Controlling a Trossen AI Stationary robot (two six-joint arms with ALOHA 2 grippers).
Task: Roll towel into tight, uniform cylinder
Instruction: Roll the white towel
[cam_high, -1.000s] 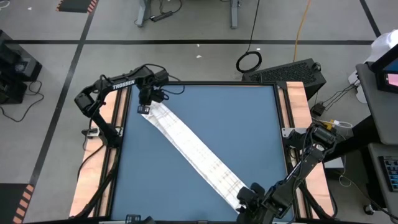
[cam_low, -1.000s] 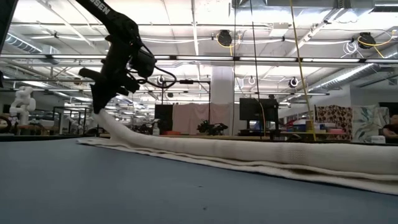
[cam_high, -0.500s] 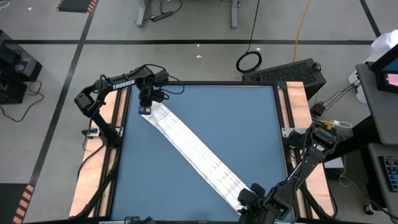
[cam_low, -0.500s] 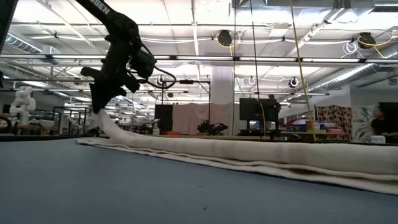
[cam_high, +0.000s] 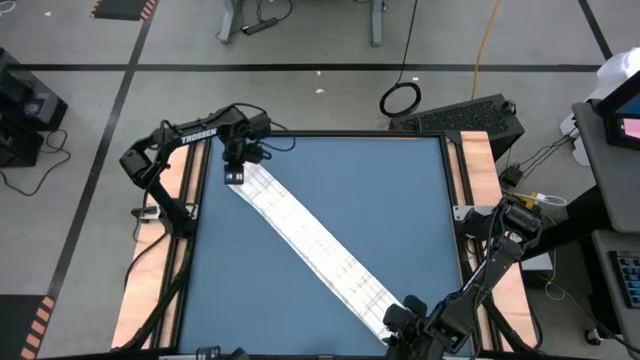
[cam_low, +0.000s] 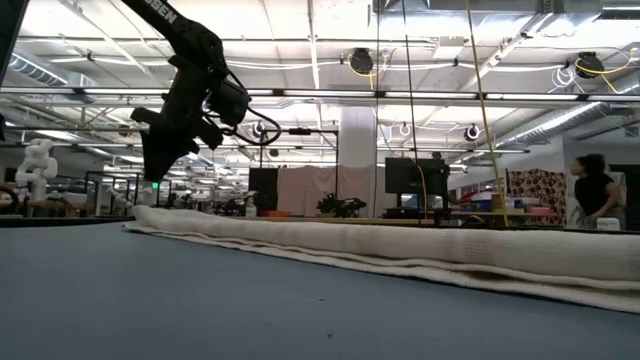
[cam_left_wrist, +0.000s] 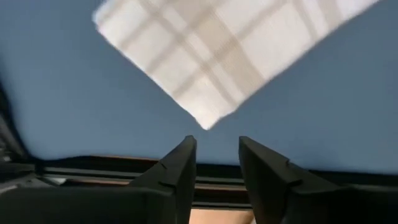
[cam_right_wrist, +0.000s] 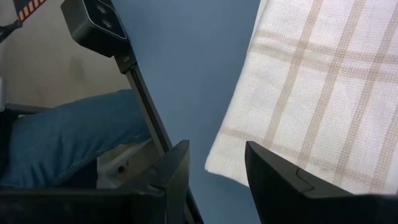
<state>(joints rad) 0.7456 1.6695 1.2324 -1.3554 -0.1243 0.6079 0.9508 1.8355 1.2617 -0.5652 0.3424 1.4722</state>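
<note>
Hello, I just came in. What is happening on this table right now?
A two-armed robot is working on a towel folded into a long strip, lying diagonally flat on the blue table. The left gripper hangs open just above the far end, holding nothing. The right gripper waits open at the near end. Rolling has not begun.

Around my blue table (cam_high: 400, 200): grey floor (cam_high: 300, 40) with black tape lines, bright ceiling lights (cam_low: 300, 20), white pillar (cam_low: 357, 150) far behind.
</note>
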